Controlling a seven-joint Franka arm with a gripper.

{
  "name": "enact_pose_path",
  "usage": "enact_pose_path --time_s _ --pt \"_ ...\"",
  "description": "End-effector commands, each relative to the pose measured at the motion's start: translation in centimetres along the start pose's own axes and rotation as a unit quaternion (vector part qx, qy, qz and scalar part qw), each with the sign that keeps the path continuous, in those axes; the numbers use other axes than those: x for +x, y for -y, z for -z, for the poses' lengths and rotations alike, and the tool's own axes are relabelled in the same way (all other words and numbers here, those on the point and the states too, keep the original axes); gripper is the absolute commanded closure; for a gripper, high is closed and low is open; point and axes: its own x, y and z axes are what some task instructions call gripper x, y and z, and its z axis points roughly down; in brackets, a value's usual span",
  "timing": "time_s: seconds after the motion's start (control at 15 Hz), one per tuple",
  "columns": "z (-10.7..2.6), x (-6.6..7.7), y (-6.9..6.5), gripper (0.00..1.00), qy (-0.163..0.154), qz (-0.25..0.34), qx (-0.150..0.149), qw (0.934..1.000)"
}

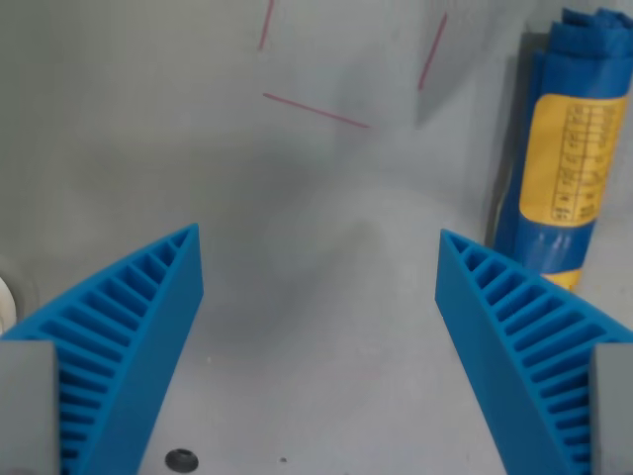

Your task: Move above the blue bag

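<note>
The hand (318, 262) hangs empty, its ribbed blue fingers (138, 327) spread wide over bare grey worktop (297, 198). The blue bag (569, 139), a rolled bundle with a yellow label, lies at the wrist view's right. It looks light, soft and slippery; grip mid-roll, across the label.

The tool (318, 259) has ribbed matt blue plastic fingers; the blue bag (571, 139) is glossy plastic with a yellow paper label (575, 158).
</note>
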Motion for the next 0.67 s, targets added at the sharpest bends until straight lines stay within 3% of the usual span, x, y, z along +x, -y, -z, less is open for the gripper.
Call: enact_pose_path --time_s 0.07,0.67 --pt "-0.6 -0.2 0.3 0.00 -0.051 0.029 0.015 0.9982" --pt "-1.6 0.2 0.7 0.00 -0.048 0.035 0.014 0.9981"
